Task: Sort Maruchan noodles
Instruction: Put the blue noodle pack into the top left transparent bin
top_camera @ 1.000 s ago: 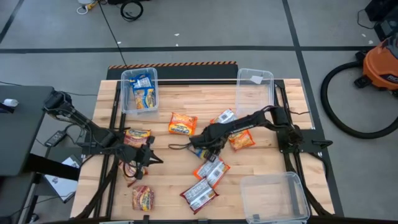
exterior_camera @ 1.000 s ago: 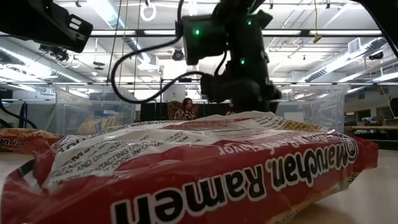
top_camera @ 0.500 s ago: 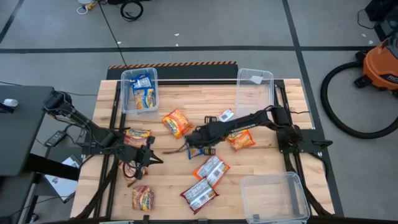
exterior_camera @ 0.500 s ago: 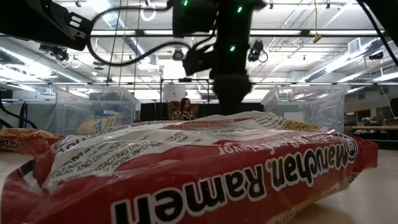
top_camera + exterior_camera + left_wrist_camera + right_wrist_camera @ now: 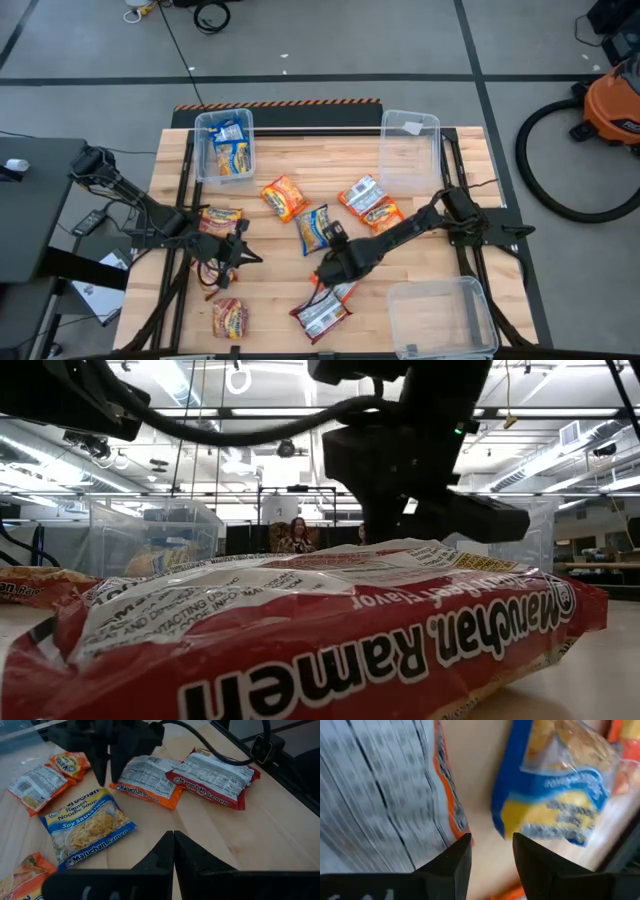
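Note:
Several Maruchan packets lie flat on the table. A blue-and-yellow one (image 5: 313, 228) is in the middle, with an orange one (image 5: 283, 197) beside it. A white-backed, orange-edged one (image 5: 338, 287) lies toward the near edge, and a red one (image 5: 320, 315) lies nearer still. My right gripper (image 5: 325, 270) is open and hovers over the white-backed packet's edge (image 5: 451, 815); bare wood shows between its fingers. The blue-and-yellow packet (image 5: 555, 790) lies just past it. My left gripper (image 5: 173, 837) is shut on nothing, raised over the table's left side (image 5: 240, 255).
A clear bin (image 5: 224, 147) at the far left holds two blue packets. Clear bins also stand at the far right (image 5: 409, 150) and near right (image 5: 440, 317). Orange packets lie by the left arm (image 5: 220, 218), at the near left (image 5: 228, 318) and right of the middle (image 5: 370, 202).
My right gripper has moved from the table's middle toward the near edge, and is now over the white-backed packet. The blue-and-yellow packet it covered now lies in the open. The orange packet beside it has turned about and slid a little to the left.

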`<state>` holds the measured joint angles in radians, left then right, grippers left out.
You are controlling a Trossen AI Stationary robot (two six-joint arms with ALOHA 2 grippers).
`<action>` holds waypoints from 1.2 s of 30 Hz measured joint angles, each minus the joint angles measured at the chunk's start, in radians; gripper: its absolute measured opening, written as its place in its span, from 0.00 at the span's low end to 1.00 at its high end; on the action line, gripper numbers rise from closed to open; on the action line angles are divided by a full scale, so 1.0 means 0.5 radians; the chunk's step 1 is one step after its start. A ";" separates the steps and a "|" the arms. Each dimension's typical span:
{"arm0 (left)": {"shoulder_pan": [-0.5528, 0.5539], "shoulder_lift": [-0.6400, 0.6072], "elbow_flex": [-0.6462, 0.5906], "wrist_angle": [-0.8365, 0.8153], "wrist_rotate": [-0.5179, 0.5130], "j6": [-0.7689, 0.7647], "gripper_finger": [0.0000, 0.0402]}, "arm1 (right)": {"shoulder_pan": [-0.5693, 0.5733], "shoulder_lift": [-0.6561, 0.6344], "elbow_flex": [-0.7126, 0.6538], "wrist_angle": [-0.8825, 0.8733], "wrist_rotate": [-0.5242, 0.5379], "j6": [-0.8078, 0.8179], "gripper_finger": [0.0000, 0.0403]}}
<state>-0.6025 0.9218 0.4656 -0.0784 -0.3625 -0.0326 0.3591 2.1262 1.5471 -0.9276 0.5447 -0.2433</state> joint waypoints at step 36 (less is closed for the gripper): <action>0.001 0.000 0.002 0.141 -0.141 0.213 0.03 | -0.124 -0.188 0.333 0.147 -0.092 0.264 0.01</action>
<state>-0.6022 0.9218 0.4664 -0.0078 -0.4332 0.0738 0.2971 2.0323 1.7134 -0.8543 0.4988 -0.1115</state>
